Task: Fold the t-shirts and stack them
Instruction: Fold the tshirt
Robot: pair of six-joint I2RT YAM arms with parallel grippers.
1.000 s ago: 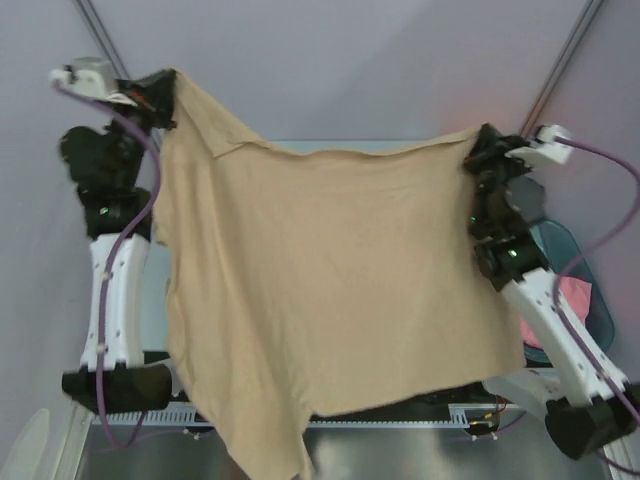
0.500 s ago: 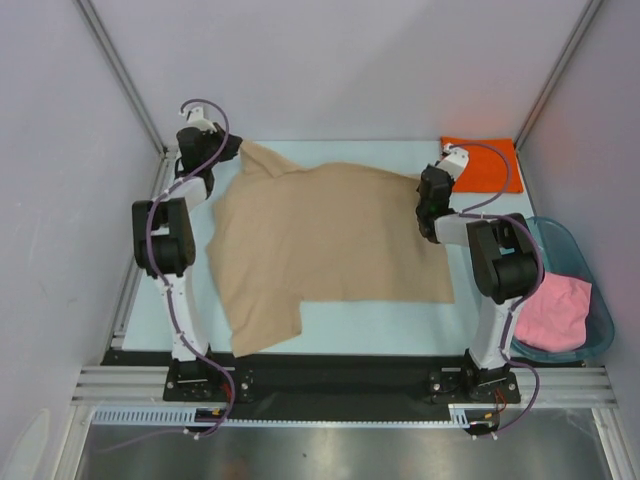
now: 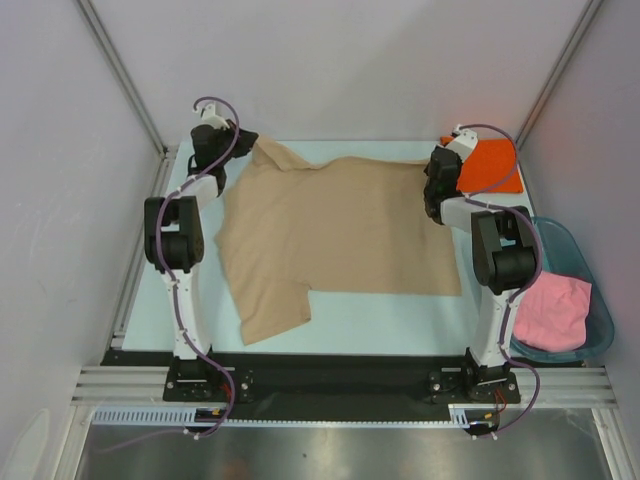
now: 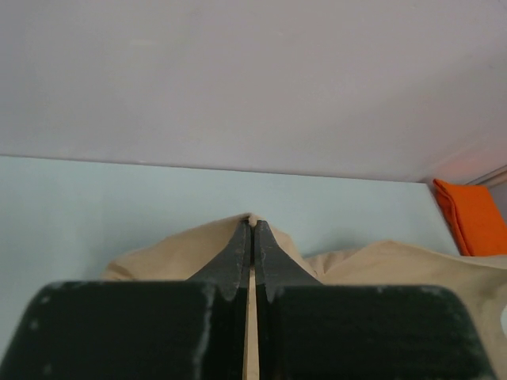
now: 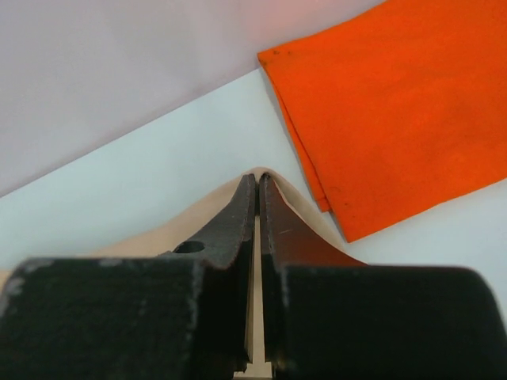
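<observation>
The tan t-shirt [image 3: 340, 225] is spread over the tabletop [image 3: 400, 315], its far corners clamped by the left end effector [image 4: 253, 226] and right end effector [image 5: 258, 186] (both clenched on cloth). The orange t-shirt [image 3: 492, 165] is seen folded just beside.

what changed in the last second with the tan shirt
Both arms lowered the tan t-shirt from hanging in the air onto the table, then drew it slightly farther away. Left gripper and right gripper stayed shut on its far corners. The orange t-shirt and the pink t-shirt in the tub did not move.
</observation>
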